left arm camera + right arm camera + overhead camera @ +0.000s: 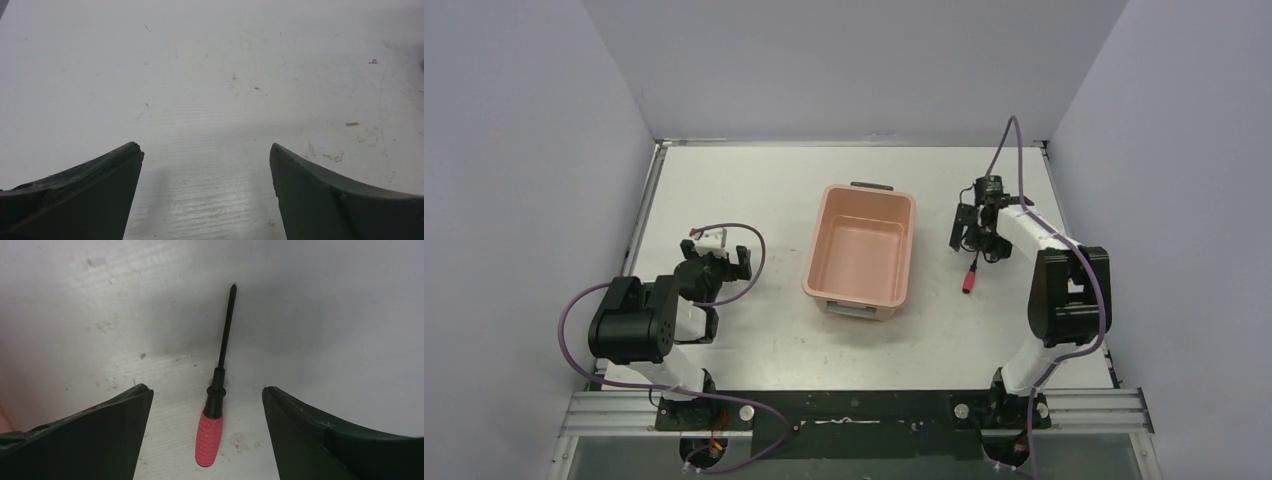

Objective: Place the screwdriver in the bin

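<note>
The screwdriver (971, 273) lies flat on the table to the right of the salmon-pink bin (859, 255), red handle toward the near edge. In the right wrist view the screwdriver (210, 432) lies between my fingers, its black shaft pointing away and touching neither finger. My right gripper (976, 243) is open and hovers just over the screwdriver; its midpoint (207, 390) is over the black collar. My left gripper (715, 256) is open and empty, low over bare table left of the bin; the left wrist view (206, 147) shows only tabletop. The bin is empty.
The bin's dark handle (871, 186) faces the back wall. Grey walls enclose the table on three sides. Purple cables loop off both arms. The table edge rail (854, 410) runs along the front by the arm bases.
</note>
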{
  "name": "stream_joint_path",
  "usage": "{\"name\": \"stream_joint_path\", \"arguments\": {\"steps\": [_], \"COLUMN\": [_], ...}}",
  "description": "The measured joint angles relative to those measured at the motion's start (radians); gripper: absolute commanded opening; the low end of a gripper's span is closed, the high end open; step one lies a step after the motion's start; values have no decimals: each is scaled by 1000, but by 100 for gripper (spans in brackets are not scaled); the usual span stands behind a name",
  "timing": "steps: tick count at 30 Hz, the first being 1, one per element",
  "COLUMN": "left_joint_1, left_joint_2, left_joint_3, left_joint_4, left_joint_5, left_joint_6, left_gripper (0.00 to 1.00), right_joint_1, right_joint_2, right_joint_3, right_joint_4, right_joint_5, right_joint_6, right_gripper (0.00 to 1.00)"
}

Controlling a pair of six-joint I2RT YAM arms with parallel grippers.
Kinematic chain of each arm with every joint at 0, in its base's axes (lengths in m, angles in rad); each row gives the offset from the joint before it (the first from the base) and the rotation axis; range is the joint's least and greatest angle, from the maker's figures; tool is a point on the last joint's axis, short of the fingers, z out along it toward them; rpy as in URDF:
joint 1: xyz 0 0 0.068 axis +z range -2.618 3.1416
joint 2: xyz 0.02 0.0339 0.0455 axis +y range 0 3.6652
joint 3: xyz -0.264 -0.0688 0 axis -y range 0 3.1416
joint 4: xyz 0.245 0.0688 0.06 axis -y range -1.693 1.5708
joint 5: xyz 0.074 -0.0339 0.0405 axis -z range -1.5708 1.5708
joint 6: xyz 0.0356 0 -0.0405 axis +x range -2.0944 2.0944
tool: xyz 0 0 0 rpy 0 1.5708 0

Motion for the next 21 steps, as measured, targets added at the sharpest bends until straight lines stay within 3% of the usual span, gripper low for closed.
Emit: {"name": "stream_joint_path", "arguments": {"steps": [4, 8, 9, 15, 21], "left_joint_1": [0, 0, 0, 0, 0], "left_joint_2": [0, 0, 0, 0, 0], "left_joint_3": [0, 0, 0, 0, 0], "left_joint_4": [0, 0, 0, 0, 0], "left_joint_5": [0, 0, 0, 0, 0], "left_joint_6": [0, 0, 0, 0, 0], "left_gripper": [97, 97, 97, 97, 97], "right_joint_1": [0, 0, 0, -4, 3], "right_joint_2": [66, 71, 66, 31, -146], "right_joint_3": [-89, -126, -132, -148, -72], "right_joint_4": [18, 58, 68, 43, -124], "right_joint_5": [-61, -96, -98, -103, -68], "right_joint_6": [1, -4, 1, 0, -3], "right_gripper": [53, 6, 0, 0, 0]}}
